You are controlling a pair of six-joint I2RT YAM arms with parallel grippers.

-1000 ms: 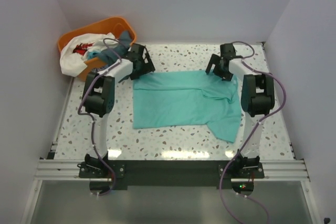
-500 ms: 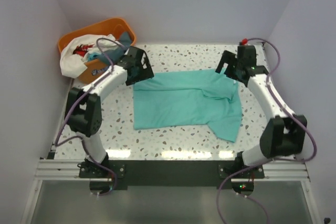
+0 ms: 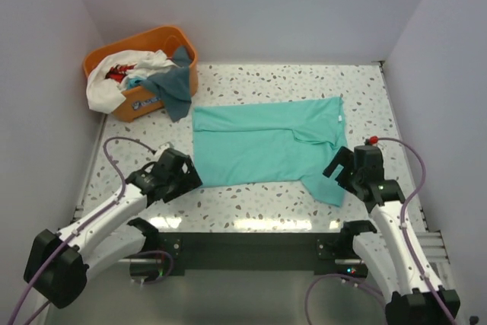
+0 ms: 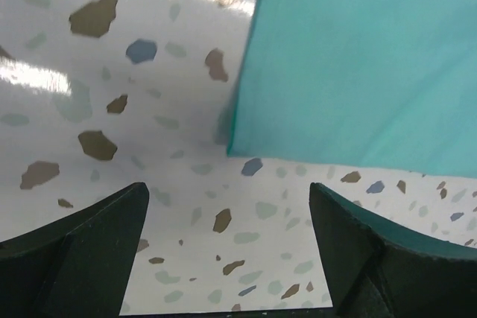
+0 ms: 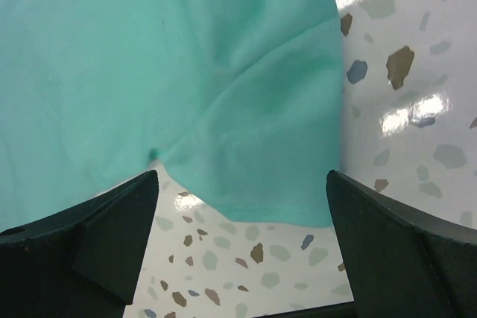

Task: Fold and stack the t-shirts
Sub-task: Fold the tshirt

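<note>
One light mint-green cloth t-shirt lay flat mid-table. Its near-left corner was just ahead of your left gripper and its near-right flap just ahead of your right gripper. Both sets of jaws stood apart, holding nothing. You seemed to be setting up a fold, so next pinch both near edges and carry them far. More crumpled shirts sat in the orange plastic basket, far left.
</note>
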